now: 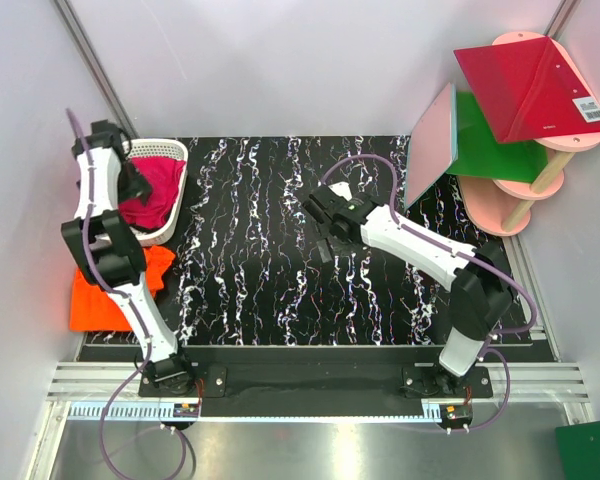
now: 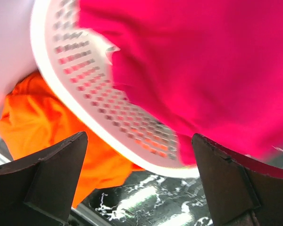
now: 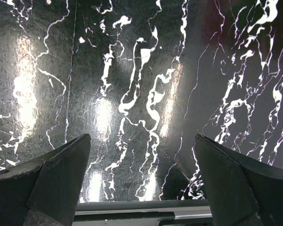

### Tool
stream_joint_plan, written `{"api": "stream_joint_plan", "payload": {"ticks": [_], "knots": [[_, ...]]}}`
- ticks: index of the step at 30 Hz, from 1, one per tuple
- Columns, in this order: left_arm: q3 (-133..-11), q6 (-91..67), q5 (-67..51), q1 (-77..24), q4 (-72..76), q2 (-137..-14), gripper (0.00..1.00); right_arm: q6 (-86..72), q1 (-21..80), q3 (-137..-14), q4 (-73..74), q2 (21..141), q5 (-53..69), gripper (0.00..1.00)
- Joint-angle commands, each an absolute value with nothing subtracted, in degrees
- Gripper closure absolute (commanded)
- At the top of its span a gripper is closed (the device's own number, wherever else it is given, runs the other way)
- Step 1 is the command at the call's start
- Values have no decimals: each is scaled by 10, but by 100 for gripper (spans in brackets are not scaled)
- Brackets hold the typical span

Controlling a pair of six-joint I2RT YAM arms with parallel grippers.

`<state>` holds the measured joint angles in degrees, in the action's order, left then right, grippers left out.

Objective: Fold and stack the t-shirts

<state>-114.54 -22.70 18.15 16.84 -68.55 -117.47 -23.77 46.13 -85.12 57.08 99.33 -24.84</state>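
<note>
One pink t-shirt [image 1: 161, 186] in white basket [image 2: 100, 113], orange t-shirt [image 1: 95, 300] beside it

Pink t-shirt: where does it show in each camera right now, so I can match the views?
Top external: pink t-shirt at the far left, lying in the white basket.
Left wrist: fills the upper right, inside the basket.
Right wrist: not in it.
Shared landmark: the black marbled mat, seen in all three views.
</note>
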Motion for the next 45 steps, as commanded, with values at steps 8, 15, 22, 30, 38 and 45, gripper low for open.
{"api": "stream_joint_plan", "payload": {"ticks": [8, 15, 22, 30, 38, 45], "knots": [[-1057, -244, 109, 246, -599, -1138, 1, -198, 467, -893, 582, 1008, -270, 0], [-1048, -256, 65, 246, -555, -1136, 1, -202, 467, -882, 589, 999, -270, 0], [-1041, -257, 47, 245, -525, -1137, 1, -209, 467, -878, 594, 1001, -263, 0], [-1053, -244, 14, 245, -477, -1188, 10, -206, 467, -880, 595, 1010, -258, 0], [-1084, -228, -55, 244, -478, -1208, 100, -207, 467, -902, 599, 1035, -246, 0], [-977, -244, -198, 241, -404, -1107, 100, -233, 467, -923, 599, 1057, -231, 0]]}}
